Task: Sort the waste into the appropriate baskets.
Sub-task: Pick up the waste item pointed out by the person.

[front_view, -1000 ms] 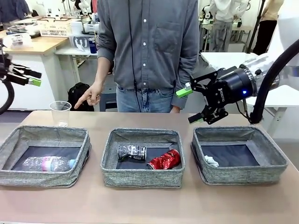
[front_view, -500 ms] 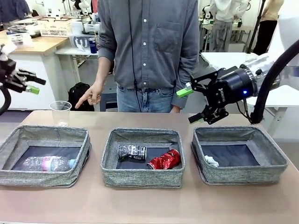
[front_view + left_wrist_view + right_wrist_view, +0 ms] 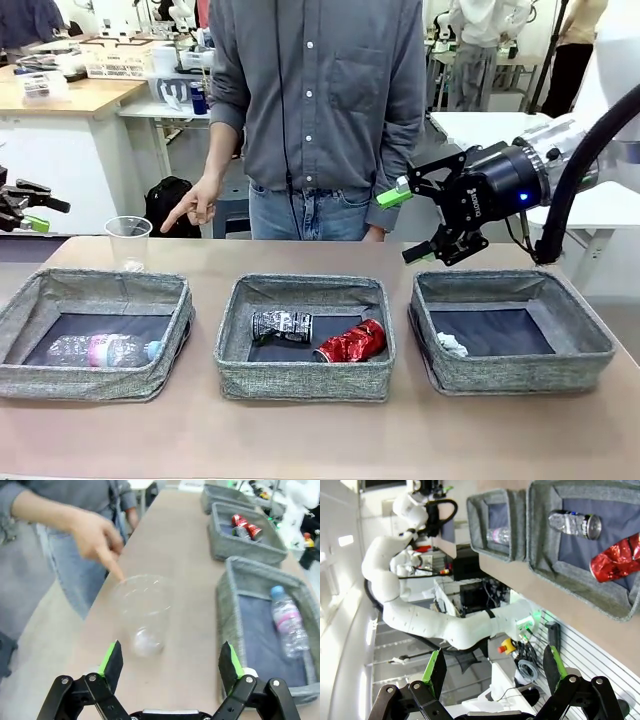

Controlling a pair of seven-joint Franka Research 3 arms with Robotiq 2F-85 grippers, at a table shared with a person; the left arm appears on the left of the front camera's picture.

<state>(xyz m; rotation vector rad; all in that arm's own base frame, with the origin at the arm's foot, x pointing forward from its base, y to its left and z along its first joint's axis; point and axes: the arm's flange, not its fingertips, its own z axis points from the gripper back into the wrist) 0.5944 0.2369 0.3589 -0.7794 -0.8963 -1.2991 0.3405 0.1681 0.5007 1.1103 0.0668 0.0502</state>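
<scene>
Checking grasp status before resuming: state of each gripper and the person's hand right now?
Left gripper: open, empty, clear plastic cup ahead of its fingers.
Right gripper: open, empty.
Person's hand: empty, pointing down toward the cup.

A robotics lab: cluttered workbenches behind, white robot arm mounted nearby.
</scene>
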